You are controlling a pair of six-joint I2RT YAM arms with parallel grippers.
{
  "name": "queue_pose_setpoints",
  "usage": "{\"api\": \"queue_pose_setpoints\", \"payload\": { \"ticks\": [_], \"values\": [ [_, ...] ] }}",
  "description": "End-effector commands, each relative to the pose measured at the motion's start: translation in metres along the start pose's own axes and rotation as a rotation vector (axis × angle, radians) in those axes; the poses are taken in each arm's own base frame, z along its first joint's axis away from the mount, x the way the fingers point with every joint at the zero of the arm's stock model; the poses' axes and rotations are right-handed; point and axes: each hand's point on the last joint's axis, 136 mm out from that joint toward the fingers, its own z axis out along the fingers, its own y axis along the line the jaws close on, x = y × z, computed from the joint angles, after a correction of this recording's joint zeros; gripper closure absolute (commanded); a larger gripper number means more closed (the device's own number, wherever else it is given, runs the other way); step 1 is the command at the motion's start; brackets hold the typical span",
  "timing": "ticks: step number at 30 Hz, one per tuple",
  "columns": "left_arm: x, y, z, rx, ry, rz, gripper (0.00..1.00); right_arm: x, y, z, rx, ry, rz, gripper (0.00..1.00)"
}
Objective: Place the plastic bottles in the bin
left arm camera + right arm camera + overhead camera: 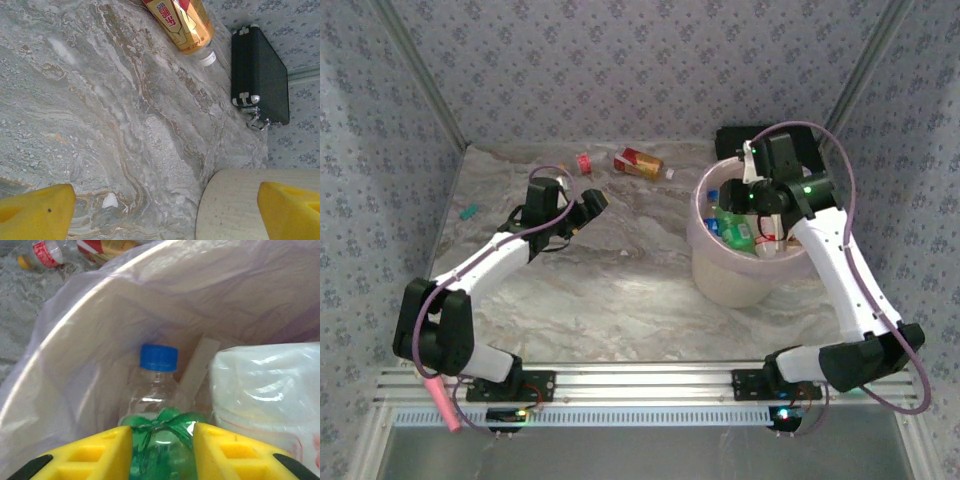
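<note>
1. pink stick-shaped object (445, 398): lay at the near left corner, just beside the left arm's base.
2. small teal object (470, 212): lay on the marbled table (620, 290) at the far left. Too small to identify.
3. left gripper (592, 207): hung over bare table left of centre. Its yellow fingers (35, 212) were spread wide, with nothing between them.
4. small red-labelled bottle (583, 162): lay on its side toward the far edge, beyond the left gripper. It had an orange cap and was outside the bin.
5. red-and-yellow-labelled bottle (640, 163): lay on its side just right of item 4, white cap pointing toward the black case. It was also outside the bin.
6. bin (725, 285): cream, with a pale pink liner, stood right of centre. It held several bottles, among them a clear blue-capped bottle (157, 375) standing against the liner.
7. right gripper (162, 432): reached down into the bin, jaws pinching a green bottle (162, 457) by its base end.
8. black case (732, 140): lay at the far edge behind the bin.
</note>
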Motion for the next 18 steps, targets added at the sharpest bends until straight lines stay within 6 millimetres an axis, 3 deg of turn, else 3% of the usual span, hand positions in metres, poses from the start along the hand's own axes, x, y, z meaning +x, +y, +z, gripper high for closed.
{"api": "queue_pose_setpoints", "payload": {
  "ticks": [1, 5, 12, 18],
  "values": [
    [-0.010, -0.010, 0.003, 0.024, -0.006, 0.003, 0.07, 0.031, -0.005, 0.020, 0.017, 0.119, 0.028, 0.62],
    [-0.014, -0.016, 0.009, 0.032, 0.003, -0.012, 0.07, 0.024, -0.003, 0.014, 0.013, 0.096, 0.026, 0.62],
    [-0.024, -0.014, 0.026, 0.007, -0.009, -0.084, 0.05, -0.009, 0.001, -0.028, 0.020, -0.009, -0.023, 0.58],
    [-0.034, -0.013, 0.048, -0.062, -0.019, -0.120, 0.04, -0.003, 0.002, -0.034, 0.028, 0.009, -0.048, 0.55]
  ]
}}
